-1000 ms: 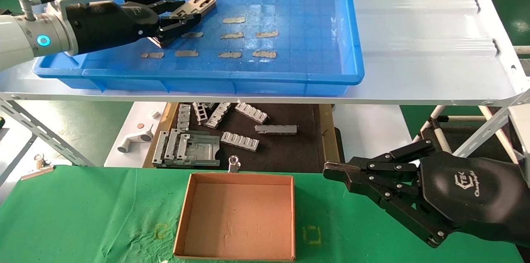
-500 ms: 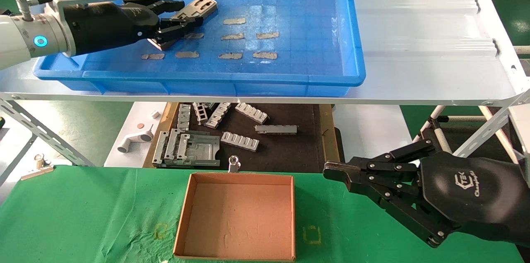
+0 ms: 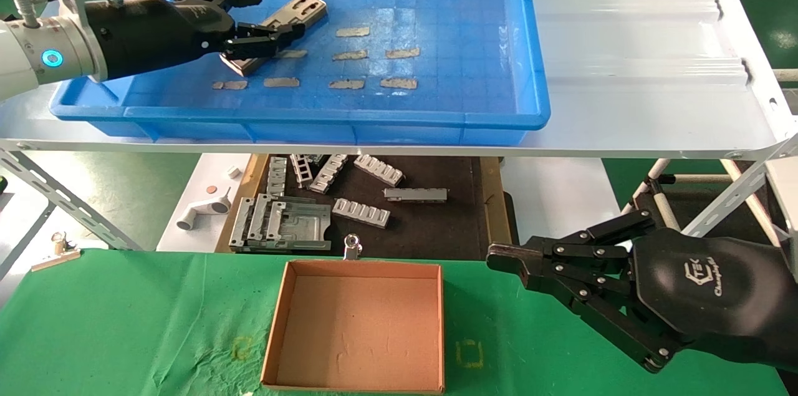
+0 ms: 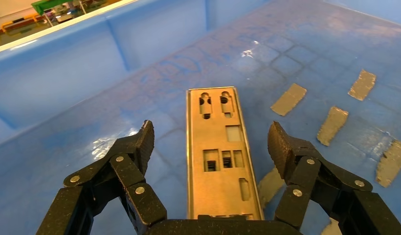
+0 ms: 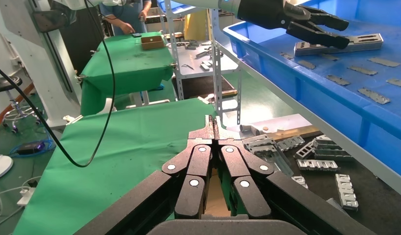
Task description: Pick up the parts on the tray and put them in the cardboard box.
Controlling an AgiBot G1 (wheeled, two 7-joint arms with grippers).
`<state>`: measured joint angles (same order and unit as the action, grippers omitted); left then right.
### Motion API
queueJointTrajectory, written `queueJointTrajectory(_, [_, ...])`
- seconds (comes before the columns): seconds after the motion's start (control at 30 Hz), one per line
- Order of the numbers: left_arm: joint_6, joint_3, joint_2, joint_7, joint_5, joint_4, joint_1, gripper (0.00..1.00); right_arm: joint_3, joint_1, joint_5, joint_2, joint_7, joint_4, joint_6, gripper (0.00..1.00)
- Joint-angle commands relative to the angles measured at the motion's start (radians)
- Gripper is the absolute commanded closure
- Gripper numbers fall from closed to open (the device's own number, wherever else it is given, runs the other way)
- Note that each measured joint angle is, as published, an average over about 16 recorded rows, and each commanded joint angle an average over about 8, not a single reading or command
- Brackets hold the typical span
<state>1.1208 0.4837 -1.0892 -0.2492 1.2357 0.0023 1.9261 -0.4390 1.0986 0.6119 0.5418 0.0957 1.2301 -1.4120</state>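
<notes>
One silver-grey punched plate [image 3: 293, 12] lies on the floor of the blue tray [image 3: 374, 115], at its left rear. My left gripper [image 3: 280, 9] is open, its jaws spread either side of the plate. In the left wrist view the plate [image 4: 220, 156] lies flat between the fingertips [image 4: 144, 139] with a gap on both sides. The brown cardboard box [image 3: 358, 265] stands empty on the green cloth, front centre. My right gripper [image 3: 499, 255] is shut and empty, parked right of the box.
Several grey tape strips [image 3: 352, 31] lie on the tray floor. The tray rests on a white corrugated shelf [image 3: 623, 40]. Below it, ribbed grey brackets [image 3: 361, 212] lie on a dark mat. A metal clip [image 3: 352, 246] sits behind the box.
My left gripper's jaws have spread wider and the arm has drawn back slightly to the left. The plate stays in place on the tray. The right arm has not moved.
</notes>
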Motion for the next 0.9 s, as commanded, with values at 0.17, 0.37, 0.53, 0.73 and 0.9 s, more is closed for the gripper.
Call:
queueJointTrajectory(0.17, [-0.009,-0.002,0.0,0.008,-0.003,0.004,0.0,1.0,0.0,0.0,0.0,0.0,0.0,0.0,0.0,1.0])
queueJointTrajectory(0.37, [-0.018,-0.002,0.001,0.013,-0.004,0.005,0.001,1.0,0.0,0.0,0.0,0.0,0.0,0.0,0.0,1.0])
queueJointTrajectory(0.53, [-0.019,-0.003,0.001,0.015,-0.004,0.004,0.001,1.0,0.0,0.0,0.0,0.0,0.0,0.0,0.0,1.0])
queueJointTrajectory(0.73, [-0.016,-0.002,0.002,0.016,-0.004,0.002,-0.001,1.0,0.0,0.0,0.0,0.0,0.0,0.0,0.0,1.0])
queueJointTrajectory(0.9, [-0.012,-0.003,0.003,0.015,-0.005,0.0,-0.001,1.0,0.0,0.0,0.0,0.0,0.0,0.0,0.0,1.0])
